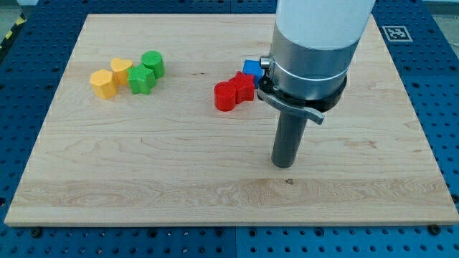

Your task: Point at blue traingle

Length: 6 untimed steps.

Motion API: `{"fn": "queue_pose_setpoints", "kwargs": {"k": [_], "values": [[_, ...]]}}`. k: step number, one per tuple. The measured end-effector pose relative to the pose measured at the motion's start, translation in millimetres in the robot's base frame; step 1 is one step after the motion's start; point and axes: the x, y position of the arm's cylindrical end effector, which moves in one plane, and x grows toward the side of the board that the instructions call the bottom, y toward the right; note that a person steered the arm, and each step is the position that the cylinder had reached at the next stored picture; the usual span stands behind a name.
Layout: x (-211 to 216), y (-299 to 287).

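Note:
A blue block point(251, 69) lies near the middle of the wooden board point(143, 172), mostly hidden behind the arm, so its shape is unclear. Two red blocks lie on its left: a red star-shaped one point(243, 85) touching it and a red round one point(225, 96) beyond the star. My tip point(284, 165) rests on the board below and to the right of this group, well apart from the blue block. The arm's white and metal body point(315, 43) covers the area right of the blue block.
At the view's upper left sits a cluster: an orange hexagon block point(103, 84), a yellow block point(120, 70), a green star-shaped block point(141, 80) and a green round block point(153, 63). A blue perforated table surrounds the board.

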Motion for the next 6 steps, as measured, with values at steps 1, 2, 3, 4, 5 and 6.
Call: {"fn": "queue_pose_setpoints", "kwargs": {"k": [1,2,3,4,5,6], "values": [[-3.6,0.0],[-52.3,2.2],[-89.0,2.8],[-121.7,1.0],[-125.5,0.5],[-135.0,-26.1]]}}
